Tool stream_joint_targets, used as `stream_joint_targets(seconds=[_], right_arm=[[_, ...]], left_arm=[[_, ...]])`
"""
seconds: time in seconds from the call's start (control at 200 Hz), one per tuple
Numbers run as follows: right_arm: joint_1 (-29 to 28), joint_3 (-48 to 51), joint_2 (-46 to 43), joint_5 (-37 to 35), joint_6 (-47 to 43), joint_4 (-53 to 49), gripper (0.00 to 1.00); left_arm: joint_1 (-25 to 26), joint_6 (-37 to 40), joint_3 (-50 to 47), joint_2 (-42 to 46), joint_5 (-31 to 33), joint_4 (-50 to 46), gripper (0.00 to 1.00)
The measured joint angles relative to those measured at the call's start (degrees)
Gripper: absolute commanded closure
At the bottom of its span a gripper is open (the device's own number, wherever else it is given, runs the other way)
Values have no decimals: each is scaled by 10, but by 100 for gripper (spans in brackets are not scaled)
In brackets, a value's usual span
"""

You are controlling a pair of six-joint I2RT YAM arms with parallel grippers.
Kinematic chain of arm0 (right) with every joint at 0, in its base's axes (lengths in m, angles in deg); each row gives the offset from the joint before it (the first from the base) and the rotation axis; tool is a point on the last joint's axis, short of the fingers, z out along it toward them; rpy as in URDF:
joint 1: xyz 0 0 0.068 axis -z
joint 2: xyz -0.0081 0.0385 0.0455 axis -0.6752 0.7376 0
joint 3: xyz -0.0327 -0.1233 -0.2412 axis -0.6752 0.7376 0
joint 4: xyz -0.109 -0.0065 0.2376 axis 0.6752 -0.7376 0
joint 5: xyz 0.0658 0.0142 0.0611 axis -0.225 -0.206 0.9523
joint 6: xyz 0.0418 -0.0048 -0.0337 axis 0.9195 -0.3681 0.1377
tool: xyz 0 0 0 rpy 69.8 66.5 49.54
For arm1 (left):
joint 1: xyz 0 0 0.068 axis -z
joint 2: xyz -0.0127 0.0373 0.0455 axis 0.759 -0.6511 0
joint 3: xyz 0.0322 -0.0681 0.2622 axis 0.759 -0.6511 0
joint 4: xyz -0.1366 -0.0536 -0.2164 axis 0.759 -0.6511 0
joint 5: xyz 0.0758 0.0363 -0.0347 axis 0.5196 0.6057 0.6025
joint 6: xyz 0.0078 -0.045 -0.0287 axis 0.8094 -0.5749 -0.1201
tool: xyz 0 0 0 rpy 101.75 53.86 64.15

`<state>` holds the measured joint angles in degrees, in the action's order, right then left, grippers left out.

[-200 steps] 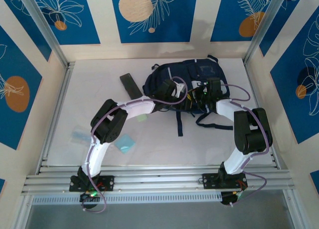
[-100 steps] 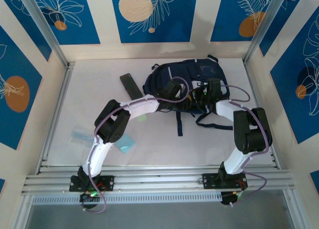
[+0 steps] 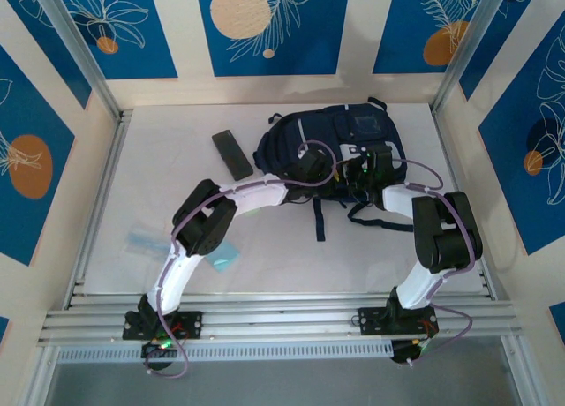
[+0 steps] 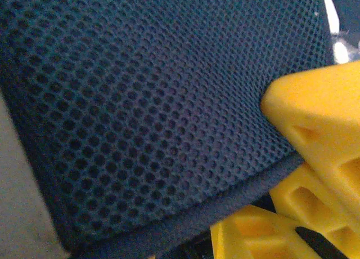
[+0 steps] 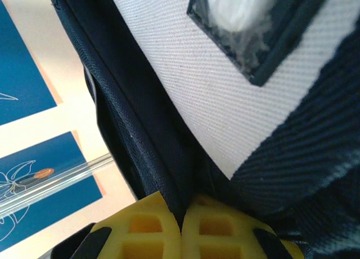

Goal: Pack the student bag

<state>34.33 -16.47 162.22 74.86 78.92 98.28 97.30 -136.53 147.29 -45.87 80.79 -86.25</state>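
Bag [image 3: 331, 141] lies at the far middle of the desk [image 3: 177, 185], front up, 2 black straps [image 3: 318, 216] trailing toward the arm bases.

Around it: a dark flat case [image 3: 232, 154] just left of the bag, not touching it. A teal sheet [image 3: 226, 258] sits at the near left, partly under the left arm. A clear packet [image 3: 141, 241] lies further left. Blue panels [image 3: 274, 26] with orange discs and white leaf drawings wall the desk on 3 sides.

In the way: both arms reach over the bag's near edge and cover its lower front from above. Both grippers are near the bag's middle.

Left wrist view adds what the top view does not: navy mesh fabric [image 4: 157, 112] very close, its bound edge crossing the yellow fingers [image 4: 315, 135]. We cannot tell whether that gripper is spread or pinching.

Right wrist view: the 2 yellow fingers [image 5: 149, 222] are pressed together, pinching a dark fold of the bag.

Labels: a grey-white woven patch [image 5: 185, 84] with a dark-framed window [image 5: 253, 28]. Its content is a white blur, so we cannot read it.
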Motion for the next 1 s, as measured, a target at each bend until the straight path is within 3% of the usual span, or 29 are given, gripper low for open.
stream_joint_targets(seconds=[0.21,0.3,0.69,0.85,1.0], right_arm=[[8,0,-5,23,-2,-17,100],[12,-2,-16,27,-9,-29,100],[26,-3,-22,3,-20,-37,100],[28,-2,-1,-3,1,-1,100],[28,8,12,11,42,39,100]], left_arm=[[0,-5,-78,34,-12,87,49],[0,-9,-80,38,-21,92,46],[5,16,27,-8,-33,-7,46],[12,37,81,-33,13,-62,49],[18,44,81,-38,67,-63,58]])
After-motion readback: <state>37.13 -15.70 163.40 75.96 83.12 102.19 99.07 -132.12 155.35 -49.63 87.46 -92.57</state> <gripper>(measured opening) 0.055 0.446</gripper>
